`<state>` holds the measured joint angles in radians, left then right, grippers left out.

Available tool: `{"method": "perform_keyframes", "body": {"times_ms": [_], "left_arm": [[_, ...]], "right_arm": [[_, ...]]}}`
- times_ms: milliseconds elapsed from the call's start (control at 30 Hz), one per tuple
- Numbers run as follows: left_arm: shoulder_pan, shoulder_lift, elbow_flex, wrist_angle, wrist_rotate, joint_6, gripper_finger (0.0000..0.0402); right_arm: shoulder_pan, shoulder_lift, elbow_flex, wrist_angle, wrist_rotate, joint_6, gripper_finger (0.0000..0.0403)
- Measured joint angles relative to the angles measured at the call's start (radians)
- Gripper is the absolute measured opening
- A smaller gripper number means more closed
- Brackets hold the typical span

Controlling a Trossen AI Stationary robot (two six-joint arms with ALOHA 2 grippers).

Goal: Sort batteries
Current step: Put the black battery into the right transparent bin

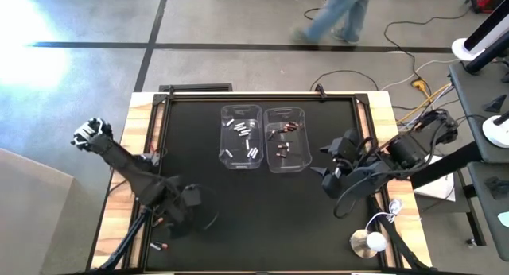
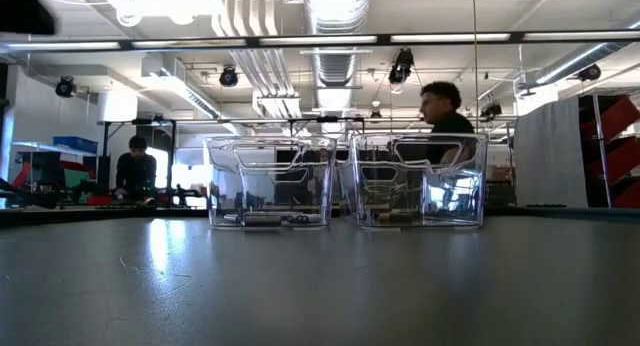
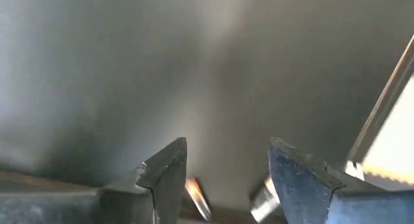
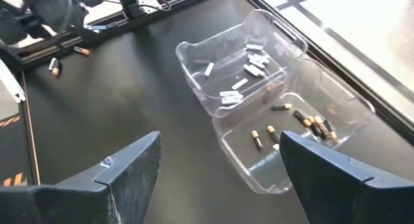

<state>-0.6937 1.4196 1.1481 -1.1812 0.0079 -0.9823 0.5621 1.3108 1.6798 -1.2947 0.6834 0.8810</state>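
Note:
Two clear bins stand side by side on the black mat's far middle. The left bin (image 1: pixel 241 137) (image 4: pixel 233 62) holds several silvery-white batteries (image 4: pixel 249 63). The right bin (image 1: pixel 286 138) (image 4: pixel 291 140) holds several dark, copper-ended batteries (image 4: pixel 314 125). Three loose batteries (image 4: pixel 55 67) (image 1: pixel 159 247) lie near the mat's near-left corner. My left gripper (image 1: pixel 176 214) (image 3: pixel 228 143) is open, low over the mat there. Its wrist view shows a copper-ended battery (image 3: pixel 196 197) and a silvery battery (image 3: pixel 262 199) between its fingers. My right gripper (image 1: pixel 328 180) (image 4: pixel 221 138) is open, raised right of the bins.
The mat sits in a wooden table frame (image 1: pixel 135 116). Bare mat (image 1: pixel 262 219) lies between the bins and the near edge. A white round object (image 1: pixel 370 243) and cables sit at the near-right corner. People stand in the room beyond the bins (image 2: pixel 445 111).

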Motion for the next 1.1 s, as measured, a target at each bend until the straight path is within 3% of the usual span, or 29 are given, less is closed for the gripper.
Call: {"method": "perform_keyframes", "body": {"times_ms": [133, 267, 800, 1100], "left_arm": [[-0.063, 0.019, -0.097, 0.046, 0.154, -0.159, 0.0195], [-0.099, 0.031, -0.161, 0.097, 0.289, -0.209, 0.0195], [-0.108, 0.032, -0.392, 0.221, 0.446, -0.276, 0.0195], [-0.108, 0.049, -0.476, 0.331, 0.449, -0.288, 0.0193]], "right_arm": [[0.000, 0.044, 0.000, 0.056, -0.036, -0.018, 0.0308], [-0.010, 0.087, 0.000, 0.081, -0.098, -0.028, 0.0303], [-0.011, 0.126, 0.000, 0.079, -0.116, -0.061, 0.0313], [-0.011, 0.126, 0.000, 0.079, -0.119, -0.044, 0.0301]]}}
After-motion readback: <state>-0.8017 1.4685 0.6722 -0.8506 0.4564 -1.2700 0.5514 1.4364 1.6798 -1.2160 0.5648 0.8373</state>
